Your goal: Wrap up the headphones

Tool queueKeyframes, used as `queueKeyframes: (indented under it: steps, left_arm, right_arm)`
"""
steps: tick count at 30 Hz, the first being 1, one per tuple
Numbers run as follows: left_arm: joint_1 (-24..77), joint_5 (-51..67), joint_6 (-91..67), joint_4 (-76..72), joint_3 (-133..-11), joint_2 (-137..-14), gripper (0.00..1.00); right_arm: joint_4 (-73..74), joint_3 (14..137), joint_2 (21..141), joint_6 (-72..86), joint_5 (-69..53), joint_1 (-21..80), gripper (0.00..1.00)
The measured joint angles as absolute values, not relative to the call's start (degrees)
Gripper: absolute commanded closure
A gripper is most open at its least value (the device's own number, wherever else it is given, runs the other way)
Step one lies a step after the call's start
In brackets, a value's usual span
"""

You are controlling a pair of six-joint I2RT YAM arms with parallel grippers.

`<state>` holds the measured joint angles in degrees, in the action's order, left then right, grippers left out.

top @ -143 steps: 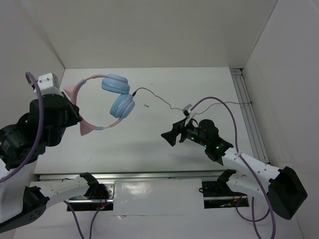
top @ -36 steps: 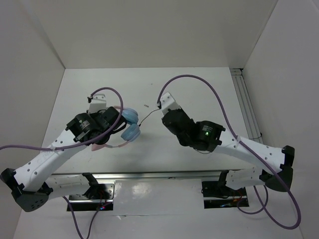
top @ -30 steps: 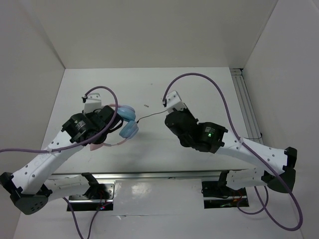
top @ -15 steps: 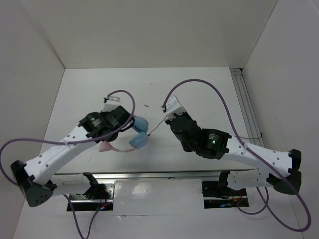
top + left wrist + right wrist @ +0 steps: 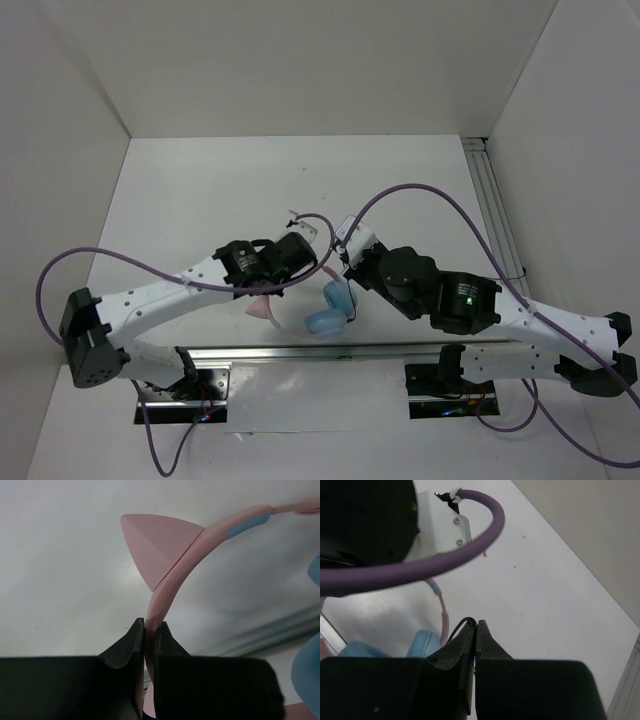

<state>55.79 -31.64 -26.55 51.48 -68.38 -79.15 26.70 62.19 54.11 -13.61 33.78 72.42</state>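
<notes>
The left arm has swung in toward the metal rail (image 5: 300,352), bringing the headphones (image 5: 326,320) from farther back on the table (image 5: 200,190) to just short of that rail. I judge this to be a winding turn under way, with the cord's slack drawn in. The left gripper (image 5: 149,628) is clenched on the pink headband (image 5: 172,582) beside its cat ear (image 5: 152,547), while the right gripper (image 5: 475,625), just behind the blue cups from the rail, is pinched shut on the thin black cable (image 5: 457,626).
</notes>
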Motion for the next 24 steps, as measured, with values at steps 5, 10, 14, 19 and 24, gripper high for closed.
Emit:
queueKeyframes:
  steps: [5, 10, 14, 19, 24]
  left_arm:
    - [61.10, -21.93, -19.31, 48.73, -65.25, -69.04, 1.00]
    - [65.67, -18.57, -16.21, 47.22, -65.25, -65.23, 1.00]
    - [66.35, -18.09, -14.92, 47.16, -65.23, -63.77, 1.00]
    - [66.70, -18.11, -13.45, 47.11, -64.93, -58.15, 1.00]
    - [66.74, -18.11, -13.45, 47.11, -65.80, -51.16, 1.00]
  right_arm:
    - [26.68, 62.19, 53.91, -13.63, 31.88, 73.17, 1.00]
    - [27.22, 62.19, 54.83, -13.58, 30.59, 74.15, 1.00]
    - [27.44, 62.19, 55.88, -13.56, 30.57, 74.70, 1.00]
    - [27.40, 62.19, 56.21, -13.58, 28.86, 74.19, 1.00]
    - [27.20, 62.30, 58.96, -13.54, 19.31, 67.88, 1.00]
